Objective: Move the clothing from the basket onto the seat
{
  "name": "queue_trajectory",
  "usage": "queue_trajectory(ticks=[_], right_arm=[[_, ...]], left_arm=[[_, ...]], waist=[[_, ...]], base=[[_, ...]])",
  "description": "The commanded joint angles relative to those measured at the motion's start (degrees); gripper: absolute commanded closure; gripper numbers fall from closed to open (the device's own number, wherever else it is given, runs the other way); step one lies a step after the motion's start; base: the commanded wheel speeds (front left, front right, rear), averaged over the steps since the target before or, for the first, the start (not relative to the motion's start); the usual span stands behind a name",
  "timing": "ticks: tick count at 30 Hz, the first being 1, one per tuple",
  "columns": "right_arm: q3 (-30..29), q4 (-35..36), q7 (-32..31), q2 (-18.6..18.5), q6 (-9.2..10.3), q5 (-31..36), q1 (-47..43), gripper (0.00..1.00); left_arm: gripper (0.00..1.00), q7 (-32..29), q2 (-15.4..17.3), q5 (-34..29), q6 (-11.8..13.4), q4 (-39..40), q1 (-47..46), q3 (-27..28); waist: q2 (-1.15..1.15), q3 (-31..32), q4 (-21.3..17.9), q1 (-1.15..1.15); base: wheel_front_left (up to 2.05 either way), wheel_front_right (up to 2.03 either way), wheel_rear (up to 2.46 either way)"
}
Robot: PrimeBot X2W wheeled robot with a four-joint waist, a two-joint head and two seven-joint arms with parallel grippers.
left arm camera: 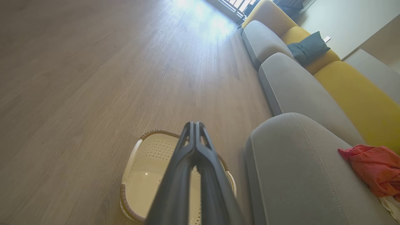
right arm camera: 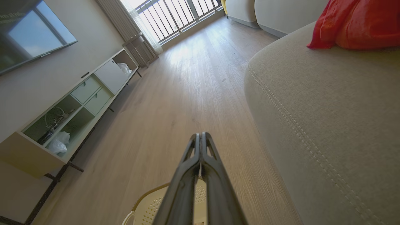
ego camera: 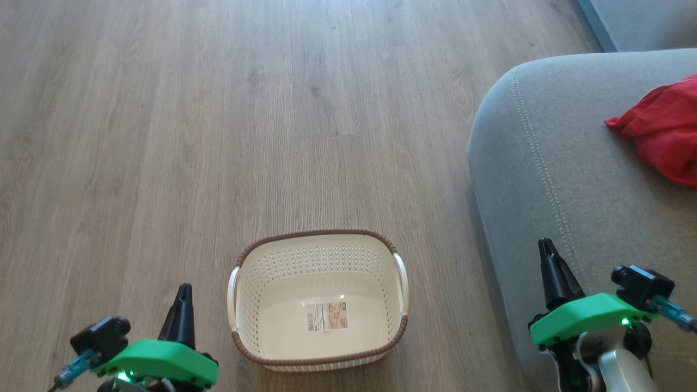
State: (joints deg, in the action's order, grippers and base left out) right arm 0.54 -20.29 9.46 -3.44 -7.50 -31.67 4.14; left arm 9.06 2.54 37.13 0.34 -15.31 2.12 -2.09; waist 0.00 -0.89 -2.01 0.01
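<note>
"Two grippers, and both of them pressed together, am I seeing that right?"

"You are. The left gripper (ego camera: 184,294) hangs over the wooden floor (ego camera: 218,136) just left of the basket (ego camera: 316,234), its dark fingers touching at the tips, with a gap between them nearer the base. The right gripper (ego camera: 546,251) hangs over the front edge of the seat (ego camera: 544,179), fingers closed the same way."

"And the clothing?"

"The clothing (ego camera: 667,130) lies in a crumpled red heap on top of the seat, at its far right side, well apart from both grippers."

"Where is the basket in all this?"

"On the floor between the two arms, upright, near the seat's rounded front corner but not touching it. Its label sticker (ego camera: 328,317) shows plainly on the cream bottom, and the brown rim runs all the way round."

"What else is in the room?"

"Beyond this seat a second grey cushion (left arm camera: 290,87) continues the sofa, with yellow backrests (left arm camera: 353,90) behind and a dark pillow (left arm camera: 307,47) propped against them. Across the floor stands a low pale shelf unit (right arm camera: 78,103) under a wall-mounted screen (right arm camera: 31,34), and daylight comes through a railed window (right arm camera: 178,15) at the far end."
</note>
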Motion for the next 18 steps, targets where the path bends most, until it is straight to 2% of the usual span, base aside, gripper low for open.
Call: queue_trajectory(ticks=[1, 18], right_arm=[[-0.1, 2.2, -0.7, 0.2, 0.00, -1.8, 2.5, 1.00], [-1.4, 3.0, -3.5, 0.2, 0.00, -12.8, 2.4, 1.00]], left_arm=[[1.00, -0.3, 0.2, 1.5, -0.4, 1.8, -3.3, 0.9], [1.00, -3.1, 0.2, 11.5, -1.8, 1.7, -4.2, 2.3]], waist=[[0.00, 0.0, 0.0, 0.00], [0.00, 0.1, 0.4, 0.00]], base=[[0.00, 0.00, 0.00], [0.00, 0.00, 0.00]])
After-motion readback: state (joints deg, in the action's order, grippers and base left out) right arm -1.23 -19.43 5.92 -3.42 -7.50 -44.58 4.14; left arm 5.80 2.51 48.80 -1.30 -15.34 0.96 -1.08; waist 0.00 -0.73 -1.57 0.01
